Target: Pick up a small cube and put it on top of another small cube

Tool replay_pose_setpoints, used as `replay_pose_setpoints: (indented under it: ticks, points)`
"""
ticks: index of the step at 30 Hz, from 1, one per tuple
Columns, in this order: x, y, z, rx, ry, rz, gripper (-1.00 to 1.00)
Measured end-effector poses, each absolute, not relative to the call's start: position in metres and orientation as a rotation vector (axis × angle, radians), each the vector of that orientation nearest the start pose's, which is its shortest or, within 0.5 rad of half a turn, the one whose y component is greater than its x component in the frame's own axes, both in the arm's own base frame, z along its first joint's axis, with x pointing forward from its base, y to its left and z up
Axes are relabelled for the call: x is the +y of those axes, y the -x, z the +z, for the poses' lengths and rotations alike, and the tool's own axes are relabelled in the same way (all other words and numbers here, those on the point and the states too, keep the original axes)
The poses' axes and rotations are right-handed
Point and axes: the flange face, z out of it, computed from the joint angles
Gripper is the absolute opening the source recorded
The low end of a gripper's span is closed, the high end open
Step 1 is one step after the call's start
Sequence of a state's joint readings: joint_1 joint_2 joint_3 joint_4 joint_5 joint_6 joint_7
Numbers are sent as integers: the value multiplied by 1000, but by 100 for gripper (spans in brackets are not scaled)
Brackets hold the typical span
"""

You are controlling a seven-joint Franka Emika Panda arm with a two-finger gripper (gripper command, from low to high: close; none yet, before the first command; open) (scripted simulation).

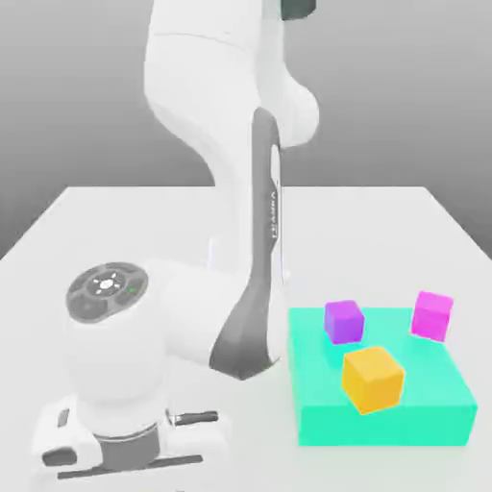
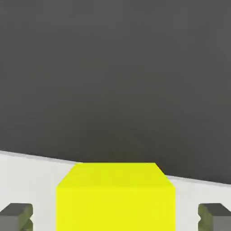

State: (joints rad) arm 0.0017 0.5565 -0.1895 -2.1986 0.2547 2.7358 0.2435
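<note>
A yellow cube (image 2: 115,198) sits on the white table close in front of the hand camera. My gripper (image 2: 115,217) straddles it: one grey fingertip (image 2: 16,216) stands on one side and the other fingertip (image 2: 215,216) on the opposite side, each with a clear gap of table between it and the cube. The jaws are open and touch nothing. In the exterior view the hand (image 1: 125,452) is hidden behind the arm, near the middle. A purple cube (image 1: 343,320), a magenta cube (image 1: 432,315) and an orange cube (image 1: 372,378) rest on a teal block (image 1: 317,384).
The teal block lies on the white table (image 1: 115,221) at the exterior view's right. The arm's white links (image 1: 240,192) rise through the middle of the exterior view, in front of the hand and to the left of the block.
</note>
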Motion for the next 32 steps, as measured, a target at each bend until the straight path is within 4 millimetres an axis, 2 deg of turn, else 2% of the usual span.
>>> replay_pose_setpoints:
  ticks: [3, 4, 8, 9, 12, 16, 19, 21, 24, 26, 28, 29, 32]
  points:
    - [-116, -532, 126, 986, 2983, 1, -100]
    - [-116, -533, 131, 985, 2983, 1, -100]
    - [-114, -533, 182, 980, 2983, 2, -100]
    - [-102, -531, 192, 946, 2983, 11, -100]
    - [-47, -524, 216, 792, 2991, 42, -100]
    - [27, -502, 250, 564, 3017, 65, -100]
    - [87, -476, 276, 354, 3054, 65, -100]
    - [119, -455, 293, 228, 3079, 54, -100]
    - [151, -422, 316, 75, 3122, 20, -100]
    - [157, -415, 303, 42, 3135, 7, -100]
    - [159, -413, 278, 33, 3139, 4, -100]
    - [159, -412, 266, 31, 3140, 3, 100]
    - [159, -412, 266, 30, 3140, 3, 100]
